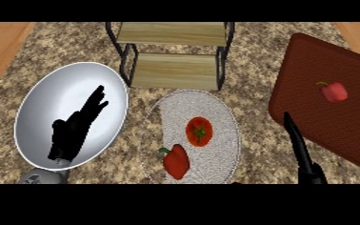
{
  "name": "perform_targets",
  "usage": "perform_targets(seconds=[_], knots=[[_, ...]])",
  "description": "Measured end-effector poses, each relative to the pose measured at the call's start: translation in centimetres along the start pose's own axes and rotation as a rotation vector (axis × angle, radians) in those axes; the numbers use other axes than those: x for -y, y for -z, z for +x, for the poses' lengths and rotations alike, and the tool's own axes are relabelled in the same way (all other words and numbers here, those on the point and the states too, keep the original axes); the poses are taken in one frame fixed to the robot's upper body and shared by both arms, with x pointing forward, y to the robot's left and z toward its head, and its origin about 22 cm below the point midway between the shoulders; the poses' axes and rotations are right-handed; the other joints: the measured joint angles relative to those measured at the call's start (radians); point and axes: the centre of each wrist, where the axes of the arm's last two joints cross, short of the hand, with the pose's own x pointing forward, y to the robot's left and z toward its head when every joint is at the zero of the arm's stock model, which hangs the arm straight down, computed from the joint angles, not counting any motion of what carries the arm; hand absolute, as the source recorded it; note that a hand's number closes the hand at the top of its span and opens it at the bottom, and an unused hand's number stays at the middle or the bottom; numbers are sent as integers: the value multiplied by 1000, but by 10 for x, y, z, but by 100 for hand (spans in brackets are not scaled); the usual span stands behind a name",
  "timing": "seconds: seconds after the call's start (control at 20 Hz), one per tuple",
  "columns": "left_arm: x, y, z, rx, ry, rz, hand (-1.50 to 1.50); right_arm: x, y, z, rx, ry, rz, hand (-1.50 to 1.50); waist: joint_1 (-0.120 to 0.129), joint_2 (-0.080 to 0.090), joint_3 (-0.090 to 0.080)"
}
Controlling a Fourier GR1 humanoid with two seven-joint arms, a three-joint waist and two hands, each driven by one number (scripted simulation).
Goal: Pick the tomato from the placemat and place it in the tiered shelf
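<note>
Nothing is done yet: the round red tomato (199, 131) lies on the pale speckled placemat (211, 105), left of the black right hand (301, 148), which is stretched straight and holds nothing. The two-tier wooden shelf with black frame (172, 70) stands ahead and left of that hand, so grasp, lift and placing all remain; the left hand (72, 132) rests open, farther left.

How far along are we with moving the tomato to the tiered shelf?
Nothing is done yet: the tomato lies on the placemat beside a red pepper, and the tiered shelf holds nothing. Neither hand holds anything: the right hand is open right of the placemat, the left hand open over the plate. Still to do: reach, grasp, lift and set the tomato on the shelf.
</note>
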Motion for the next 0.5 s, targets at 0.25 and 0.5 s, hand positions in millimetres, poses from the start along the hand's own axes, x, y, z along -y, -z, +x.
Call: perform_targets(seconds=[0.25,0.5], knots=[[1,1,2,-2,9,-3,0,6,-8,1,-105,-258,116,-150,4,3,-5],[4,-1,6,-2,1,-21,0,13,0,-1,-202,-575,98,-150,9,3,-8]])
